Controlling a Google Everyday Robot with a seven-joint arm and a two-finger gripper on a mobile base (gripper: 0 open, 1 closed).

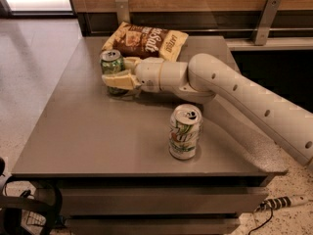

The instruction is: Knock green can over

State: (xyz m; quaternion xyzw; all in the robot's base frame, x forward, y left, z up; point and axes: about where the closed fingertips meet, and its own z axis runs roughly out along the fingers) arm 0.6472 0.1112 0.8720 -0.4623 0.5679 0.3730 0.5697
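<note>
The green can [111, 64] stands upright at the back left of the grey table [98, 131]. It has a mottled green body and a silver top. My gripper [119, 72] reaches in from the right and is right up against the can. Its front finger [117, 80] crosses the can's lower body and the other finger [130, 62] lies behind the can's right side. The fingers are closed around the can. The can's base shows below the front finger.
A white can with green lettering [185, 131] stands near the table's front edge, in front of my forearm. A chip bag [145, 40] lies at the back behind the green can. A wooden wall and rail run behind the table. A power strip [283, 202] lies on the floor at the right.
</note>
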